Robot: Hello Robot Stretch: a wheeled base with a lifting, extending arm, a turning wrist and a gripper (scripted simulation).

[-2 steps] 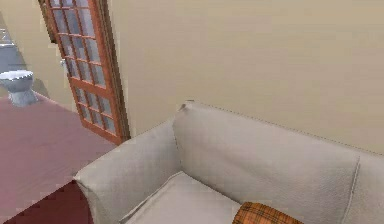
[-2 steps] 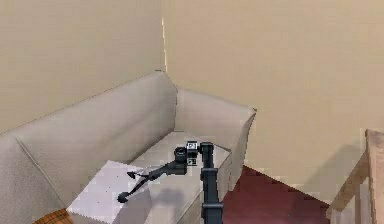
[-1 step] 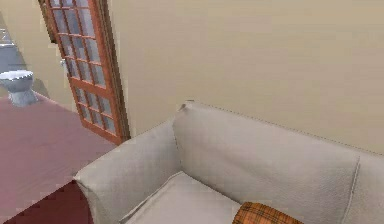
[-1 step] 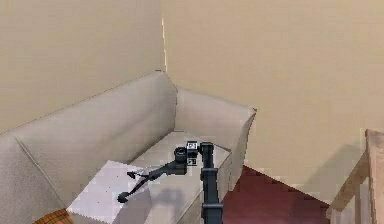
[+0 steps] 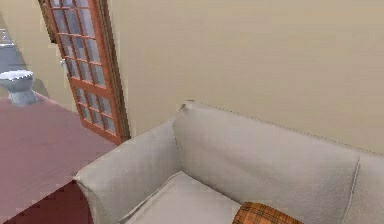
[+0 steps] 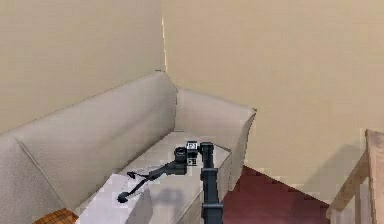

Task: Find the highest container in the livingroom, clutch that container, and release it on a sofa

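Note:
A beige sofa (image 6: 90, 130) runs along the wall in the arm side view, and its near armrest and seat show again as the sofa (image 5: 250, 150) in the forward view. The dark arm bar (image 6: 210, 190) rises from the bottom edge over the sofa seat. The gripper (image 6: 126, 194) reaches left from it, low over the cushions. A pale grey boxy thing (image 6: 112, 205) sits right at the fingers, against the sofa seat. I cannot tell whether the gripper holds it or whether it rests on the sofa.
A plaid orange cushion (image 5: 262, 213) lies on the sofa seat, with its corner (image 6: 55, 216) at the arm side view's bottom left. A wooden glass-paned door (image 5: 88, 65) stands open, with a toilet (image 5: 18, 84) beyond it. Reddish floor (image 6: 280, 195) and a wooden table edge (image 6: 370, 170) lie right of the sofa.

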